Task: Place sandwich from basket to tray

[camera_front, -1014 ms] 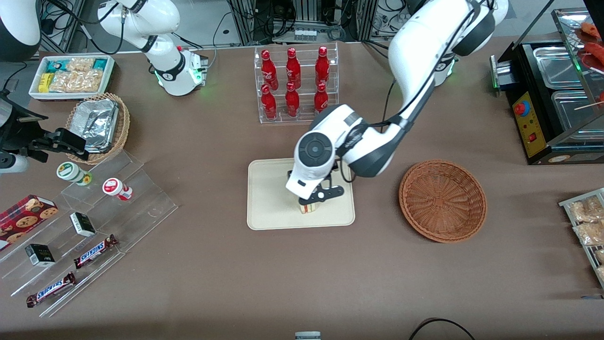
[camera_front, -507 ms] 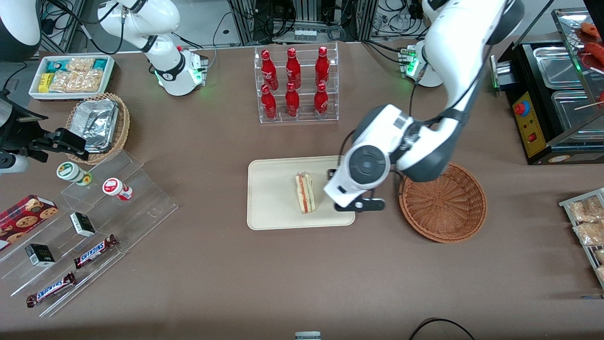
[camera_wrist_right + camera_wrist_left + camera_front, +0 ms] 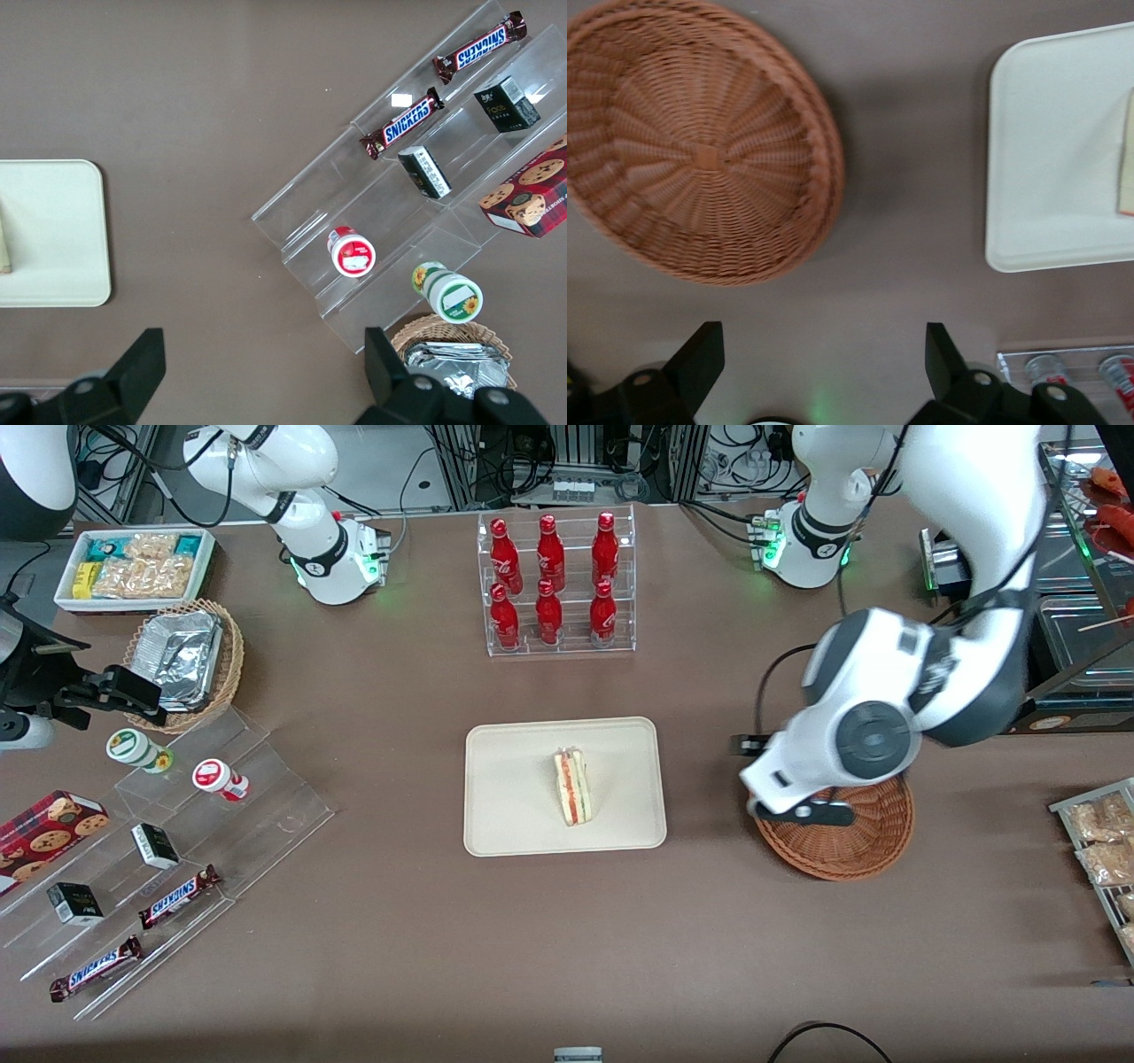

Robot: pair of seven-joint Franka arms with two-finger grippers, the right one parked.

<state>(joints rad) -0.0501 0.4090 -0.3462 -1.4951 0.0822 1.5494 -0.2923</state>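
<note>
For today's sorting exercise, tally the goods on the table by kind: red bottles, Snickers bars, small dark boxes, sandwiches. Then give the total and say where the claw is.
Red bottles: 6
Snickers bars: 2
Small dark boxes: 2
Sandwich, on the tray: 1
Total: 11
The claw is open, empty, above the table beside the basket.

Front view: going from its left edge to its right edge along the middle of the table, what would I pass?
Foil-filled basket → cream tray → sandwich → gripper, open, over the brown basket's rim.
</note>
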